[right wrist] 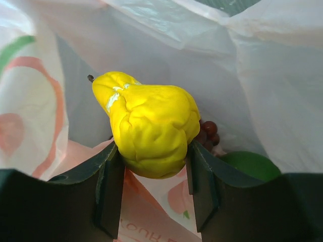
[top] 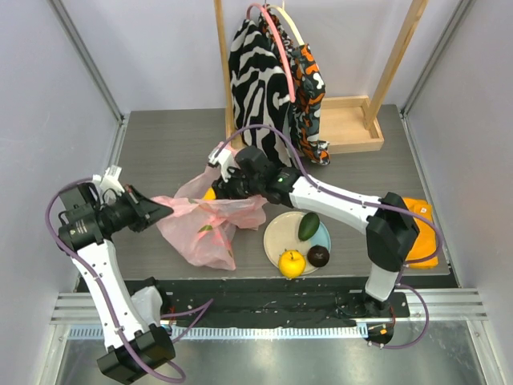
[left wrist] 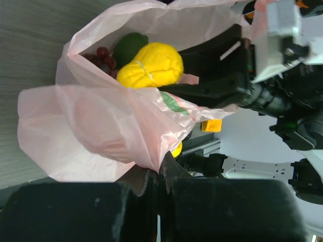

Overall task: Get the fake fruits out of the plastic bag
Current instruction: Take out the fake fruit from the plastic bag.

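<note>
The pink plastic bag (top: pixel 207 228) lies on the table left of centre, its mouth facing the right arm. My left gripper (top: pixel 164 210) (left wrist: pixel 162 169) is shut on the bag's edge (left wrist: pixel 151 156) and holds it up. My right gripper (top: pixel 215 191) (right wrist: pixel 154 148) is inside the bag's mouth, shut on the yellow pear-shaped fruit (right wrist: pixel 151 126) (left wrist: pixel 151 65). Behind the pear lie the dark red grape bunch (right wrist: pixel 209 132) (left wrist: pixel 101 58) and the green lime (right wrist: pixel 251 164) (left wrist: pixel 130 46). On the plate (top: pixel 272 233) are the avocado (top: pixel 309 226), the yellow-orange round fruit (top: pixel 292 262) and the maroon one (top: pixel 318 256).
A wooden rack (top: pixel 353 120) at the back holds a zebra-striped cloth bag (top: pixel 256 80) and an orange-and-black one (top: pixel 309 92). A folded orange cloth (top: pixel 421 228) lies at the right edge, beside the right arm's elbow.
</note>
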`<state>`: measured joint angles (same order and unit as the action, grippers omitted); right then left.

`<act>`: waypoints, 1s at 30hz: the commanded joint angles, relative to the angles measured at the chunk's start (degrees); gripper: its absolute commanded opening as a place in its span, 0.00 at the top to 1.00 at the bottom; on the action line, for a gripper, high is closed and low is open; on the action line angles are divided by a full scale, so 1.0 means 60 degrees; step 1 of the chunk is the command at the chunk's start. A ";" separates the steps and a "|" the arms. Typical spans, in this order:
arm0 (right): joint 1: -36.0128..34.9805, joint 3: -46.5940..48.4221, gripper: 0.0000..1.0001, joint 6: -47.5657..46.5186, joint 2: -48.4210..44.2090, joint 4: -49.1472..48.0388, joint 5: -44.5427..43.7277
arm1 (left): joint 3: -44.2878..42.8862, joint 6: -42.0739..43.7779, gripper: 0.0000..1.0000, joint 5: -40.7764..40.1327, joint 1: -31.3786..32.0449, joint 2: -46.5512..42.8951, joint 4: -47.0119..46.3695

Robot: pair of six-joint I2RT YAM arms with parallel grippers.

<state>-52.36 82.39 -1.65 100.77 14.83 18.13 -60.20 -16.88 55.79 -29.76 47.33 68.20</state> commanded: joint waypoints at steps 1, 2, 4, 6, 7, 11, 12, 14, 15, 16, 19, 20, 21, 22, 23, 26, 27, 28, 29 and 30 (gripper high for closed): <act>0.0288 0.0856 0.61 0.0099 0.0357 -0.0713 -0.0924 | -0.0571 -0.0860 1.00 0.0749 -0.0065 -0.0300 -0.1215; 0.0506 0.1467 0.60 0.0172 0.0634 -0.0743 -0.0941 | -0.0658 -0.0935 1.00 0.0823 -0.0065 -0.0315 -0.1405; 0.0727 0.2057 0.59 0.0550 0.0928 -0.0801 -0.0840 | -0.0848 -0.1125 1.00 0.0984 -0.0065 -0.0345 -0.1596; 0.1150 0.2717 0.58 0.1512 0.1236 -0.1079 -0.0387 | -0.0864 -0.1345 1.00 0.1233 -0.0079 -0.0374 -0.1976; 0.1327 0.2806 0.55 0.2028 0.1324 -0.1501 -0.0037 | -0.0864 -0.1419 1.00 0.1306 -0.0065 -0.0374 -0.2079; 0.2089 0.2195 0.50 0.4562 0.1428 -0.2935 0.1819 | -0.0923 -0.1421 1.00 0.1293 -0.0065 -0.0403 -0.2286; 0.2236 0.2003 0.51 0.4915 0.1340 -0.3259 0.2218 | -0.0966 -0.1289 1.00 0.1220 -0.0065 -0.0418 -0.2198; 0.2368 0.1419 0.47 0.6086 0.1121 -0.4341 0.3211 | -0.1098 -0.0778 1.00 0.0856 -0.0065 -0.0432 -0.1760; 0.2412 0.1197 0.43 0.6612 0.1004 -0.4970 0.3610 | -0.1113 -0.0644 1.00 0.0694 -0.0065 -0.0432 -0.1613; 0.2471 0.1094 0.42 0.7183 0.1046 -0.5658 0.4006 | -0.1128 -0.0541 1.00 0.0576 -0.0065 -0.0447 -0.1423; 0.2399 0.0816 0.41 0.7307 0.1032 -0.6335 0.4609 | -0.0836 -0.0569 1.00 0.0268 -0.0065 -0.0462 -0.1552; 0.2369 0.0814 0.42 0.7031 0.1090 -0.6310 0.4741 | -0.0646 -0.0628 1.00 0.0209 -0.0079 -0.0433 -0.1654; 0.2369 0.0800 0.43 0.6810 0.1149 -0.6252 0.4959 | -0.0601 -0.0672 1.00 0.0151 -0.0065 -0.0389 -0.1670; 0.2383 0.0771 0.43 0.6504 0.1193 -0.5888 0.5020 | -0.0572 -0.0687 1.00 0.0135 -0.0065 -0.0360 -0.1699; 0.2413 0.0770 0.44 0.5819 0.1193 -0.5595 0.5064 | -0.0571 -0.0730 1.00 0.0135 -0.0065 -0.0330 -0.1743; 0.2530 0.0639 0.48 0.5461 0.0945 -0.4992 0.5473 | -0.0674 -0.0775 1.00 0.0092 -0.0065 -0.0301 -0.1773; 0.2559 0.0595 0.51 0.5316 0.0799 -0.4817 0.5605 | -0.0717 -0.0775 1.00 0.0062 -0.0065 -0.0315 -0.1787; 0.2588 0.0595 0.53 0.5111 0.0421 -0.4554 0.5954 | -0.0718 -0.0760 1.00 0.0019 -0.0079 -0.0359 -0.1802; 0.2647 0.0638 0.55 0.4834 0.0185 -0.4218 0.6074 | -0.0703 -0.0760 1.00 -0.0011 -0.0065 -0.0388 -0.1802; 0.2676 0.0638 0.56 0.4033 -0.0108 -0.3852 0.6162 | -0.0645 -0.0775 1.00 -0.0040 -0.0065 -0.0389 -0.1817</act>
<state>-37.50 85.76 31.97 109.27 -12.51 49.12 -63.81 -21.80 56.40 -29.76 45.45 58.96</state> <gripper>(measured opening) 0.562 0.015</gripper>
